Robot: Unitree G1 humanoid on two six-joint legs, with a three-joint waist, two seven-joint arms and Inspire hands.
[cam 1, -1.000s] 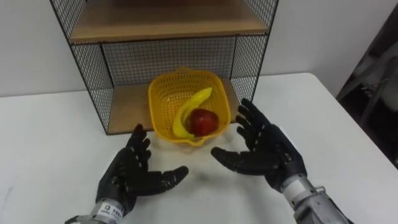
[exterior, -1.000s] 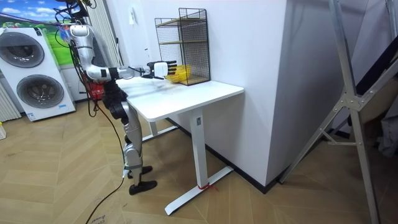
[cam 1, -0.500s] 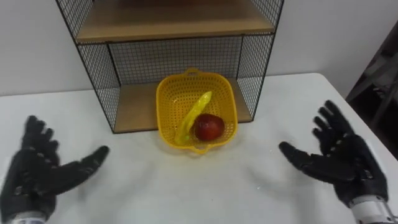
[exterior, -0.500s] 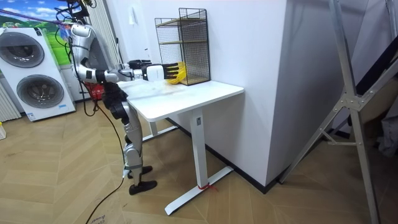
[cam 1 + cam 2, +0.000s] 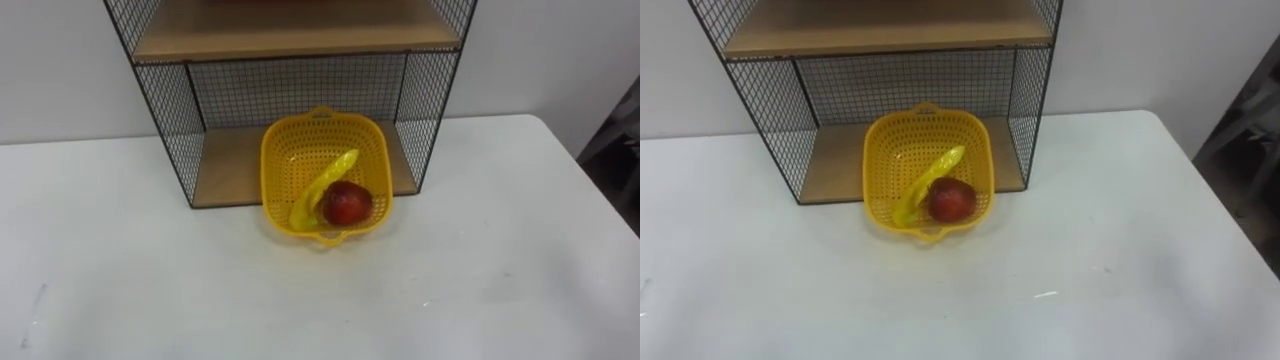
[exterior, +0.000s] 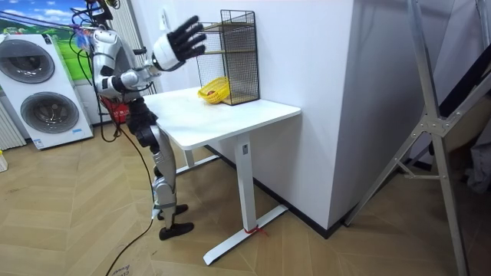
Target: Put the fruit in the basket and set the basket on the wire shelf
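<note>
A yellow mesh basket rests with its rear on the bottom board of the black wire shelf and its front handle over the white table. Inside it lie a yellow banana and a red apple, the apple at the front right. In the room view the basket shows at the shelf's foot. My right hand is raised high above the table, well clear of the basket, open with fingers spread and holding nothing.
The white table spreads in front of the shelf, which stands against a white wall. I stand at the table's end on the room view's left. Washing machines stand behind me.
Both hands have drawn apart and back from the basket and left the eye views. In the room view an arm has swung up from table height to well above the table.
</note>
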